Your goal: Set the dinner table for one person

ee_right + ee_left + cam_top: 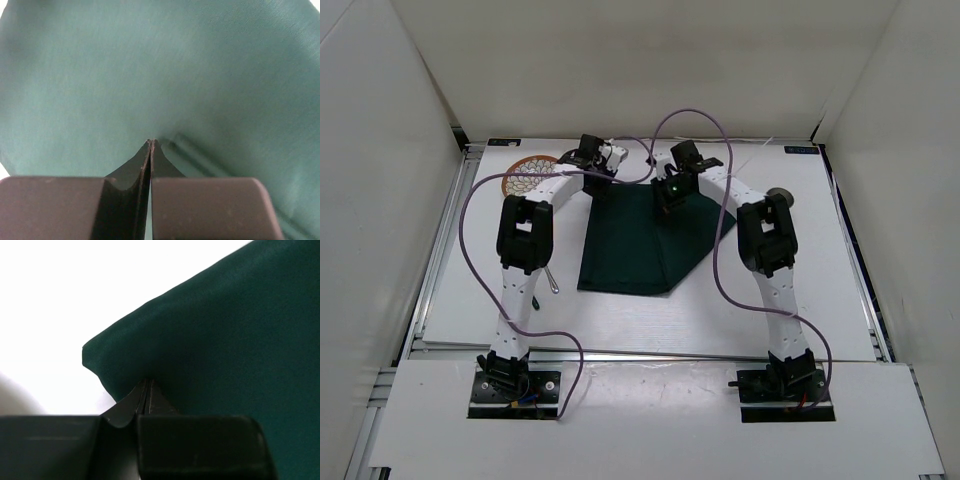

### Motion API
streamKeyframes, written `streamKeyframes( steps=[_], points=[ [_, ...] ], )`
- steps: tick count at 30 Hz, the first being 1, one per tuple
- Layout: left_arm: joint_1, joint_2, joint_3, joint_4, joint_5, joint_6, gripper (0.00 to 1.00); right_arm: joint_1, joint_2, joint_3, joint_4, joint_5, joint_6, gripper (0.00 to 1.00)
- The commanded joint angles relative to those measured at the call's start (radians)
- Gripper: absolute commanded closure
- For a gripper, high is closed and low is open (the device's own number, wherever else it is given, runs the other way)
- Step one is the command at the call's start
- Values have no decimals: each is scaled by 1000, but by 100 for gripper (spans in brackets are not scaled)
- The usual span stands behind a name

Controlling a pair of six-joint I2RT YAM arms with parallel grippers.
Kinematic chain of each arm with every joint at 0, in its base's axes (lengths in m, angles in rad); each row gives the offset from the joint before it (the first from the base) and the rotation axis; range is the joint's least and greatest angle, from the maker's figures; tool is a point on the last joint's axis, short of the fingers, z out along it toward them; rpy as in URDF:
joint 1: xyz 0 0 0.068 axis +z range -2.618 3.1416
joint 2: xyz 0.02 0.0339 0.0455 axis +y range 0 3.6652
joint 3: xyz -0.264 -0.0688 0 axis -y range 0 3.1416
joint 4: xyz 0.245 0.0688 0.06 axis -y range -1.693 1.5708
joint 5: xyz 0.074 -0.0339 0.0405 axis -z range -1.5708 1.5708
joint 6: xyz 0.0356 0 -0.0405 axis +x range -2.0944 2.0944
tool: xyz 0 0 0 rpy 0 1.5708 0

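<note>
Cloth spreading seemed the step: left gripper and right gripper each pinched it; next, it needed laying flat.

The white table is filling most of the frame. A dark green cloth is lying on it at the centre. A round woven mat is sitting at the upper left, and a small metal utensil is lying left of the cloth. A small dark round thing is sitting at the right, too small to identify.
</note>
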Motion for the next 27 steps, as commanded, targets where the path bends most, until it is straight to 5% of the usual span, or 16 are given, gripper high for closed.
streamKeyframes(
  steps=[1,8,16,27],
  points=[
    [-28,-35,-69,-111,1,-1,90,-2,50,70,64,45,61,100],
    [-28,-55,-80,-111,-34,8,90,27,135,221,-231,194,46,100],
    [-19,-55,-91,-111,-68,9,90,-9,-200,-323,-200,224,27,100],
    [10,-115,-109,-111,-87,9,90,-184,-701,-717,-358,374,-200,100]
  ],
)
